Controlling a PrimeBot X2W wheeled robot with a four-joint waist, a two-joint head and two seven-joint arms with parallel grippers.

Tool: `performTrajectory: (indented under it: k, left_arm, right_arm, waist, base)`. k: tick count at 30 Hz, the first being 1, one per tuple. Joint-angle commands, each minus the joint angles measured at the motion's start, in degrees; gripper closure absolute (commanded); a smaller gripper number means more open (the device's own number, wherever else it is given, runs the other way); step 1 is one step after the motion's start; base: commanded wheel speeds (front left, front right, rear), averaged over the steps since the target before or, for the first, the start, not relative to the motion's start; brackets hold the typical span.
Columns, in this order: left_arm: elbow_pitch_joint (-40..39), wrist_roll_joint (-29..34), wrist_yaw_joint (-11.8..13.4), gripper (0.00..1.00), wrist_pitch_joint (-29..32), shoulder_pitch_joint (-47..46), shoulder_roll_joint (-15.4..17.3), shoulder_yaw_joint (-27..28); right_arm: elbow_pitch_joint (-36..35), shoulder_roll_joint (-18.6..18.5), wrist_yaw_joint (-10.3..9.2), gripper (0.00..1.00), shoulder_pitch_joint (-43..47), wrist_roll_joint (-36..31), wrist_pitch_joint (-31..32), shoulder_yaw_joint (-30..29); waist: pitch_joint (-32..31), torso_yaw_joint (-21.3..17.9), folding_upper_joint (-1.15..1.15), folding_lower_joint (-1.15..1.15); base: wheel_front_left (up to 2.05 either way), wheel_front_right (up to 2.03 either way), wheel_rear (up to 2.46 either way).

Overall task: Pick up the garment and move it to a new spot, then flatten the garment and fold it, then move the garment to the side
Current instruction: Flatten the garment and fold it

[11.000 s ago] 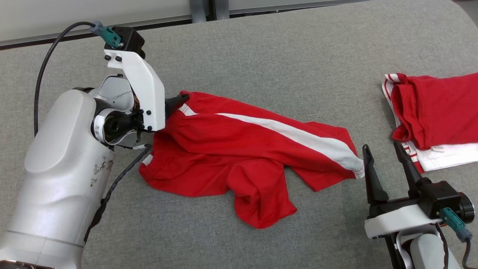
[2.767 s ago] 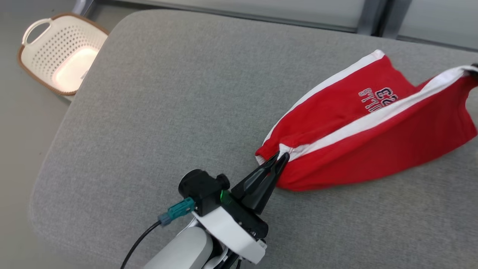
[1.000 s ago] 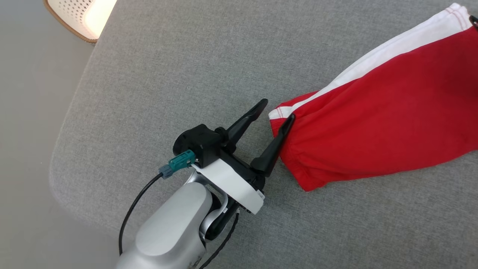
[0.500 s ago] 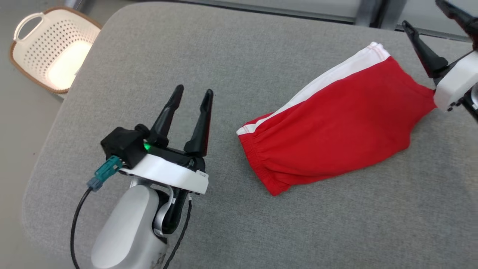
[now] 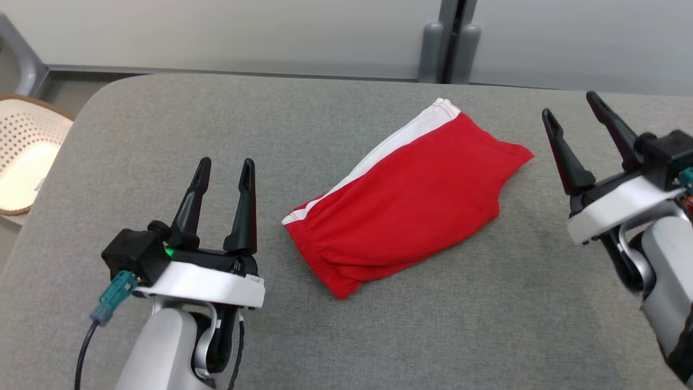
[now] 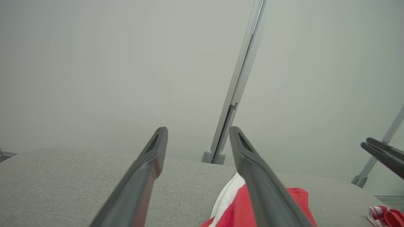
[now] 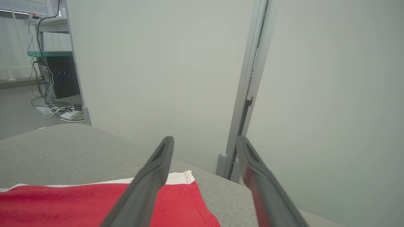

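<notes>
Head view first: the red garment [image 5: 411, 211] is lying flat on the gray bench [image 5: 379, 336], folded into a compact slanted shape. It sits between my two sets of fingers without touching either. My left fingers [image 5: 244, 208] are spread apart with nothing in them. The gathered waistband end of the garment is just off to their right, near, with a strip of bare bench in between. My right fingers [image 5: 566, 157] are spread wide too, also empty, and the garment's far corner ends a bit to their left, again with a gap. The white stripe runs along the long edge farther from my right fingers and ends in a stitched white hem at the far tip. Way out past the left of my left fingers there's a pale perforated basket [image 5: 21, 157] off the edge of the bench. Left wrist view has my left fingers [image 6: 148, 170] parted over the bench. The garment [image 6: 236, 211] peeks out low beside the right-hand one, and the tips of my right fingers [image 6: 383, 154] poke in at the far right. Right wrist view shows my right fingers [image 7: 151, 179] parted. There the garment [image 7: 79, 205] sits low and mostly to their left, with its white hem showing right next to the left-hand finger.
</notes>
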Motion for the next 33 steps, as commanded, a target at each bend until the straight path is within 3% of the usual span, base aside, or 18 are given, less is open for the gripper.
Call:
performTrajectory:
  k: [1,7,8,14,19,33]
  left_arm:
    - [-0.06,1.02,0.32,0.0,-0.1,1.23,0.26,0.6]
    - [-0.81,3.16,0.45,0.0,-0.1,5.84,0.24,2.16]
    - [-1.27,4.29,0.7,0.0,-0.1,7.3,0.28,2.66]
    - [-2.76,7.75,1.92,0.0,-0.1,11.42,0.2,3.55]
    - [-2.26,8.7,1.56,0.0,-0.1,12.48,0.25,2.43]
    - [0.37,10.73,4.31,0.0,-0.1,12.62,0.25,0.63]
  right_arm:
    - [-1.7,1.18,-0.1,0.0,2.74,-1.92,-0.3,-2.98]
    - [-11.37,9.28,-0.07,0.0,17.69,-14.72,-0.3,-17.65]
    - [-13.93,12.34,-0.07,0.0,21.97,-18.03,-0.31,-20.8]
    - [-17.75,18.65,-0.07,0.0,29.58,-23.47,-0.31,-25.03]
    - [-18.02,19.8,-0.07,0.0,30.91,-25.19,-0.32,-25.67]
    - [-17.34,21.2,-0.07,0.0,31.35,-27.99,-0.31,-28.76]
  waist:
    - [-1.81,-2.16,0.0,0.0]
    - [-3.28,-4.74,0.0,0.0]
    - [-3.53,-5.44,0.0,0.0]
    - [-3.59,-7.26,0.0,0.0]
    - [-3.39,-7.42,0.0,0.0]
    - [-3.62,-5.77,0.0,0.0]
  base:
    - [0.0,0.0,0.0]
    - [0.0,0.0,0.0]
    - [0.0,0.0,0.0]
    - [0.0,0.0,0.0]
    - [0.0,0.0,0.0]
    - [0.0,0.0,0.0]
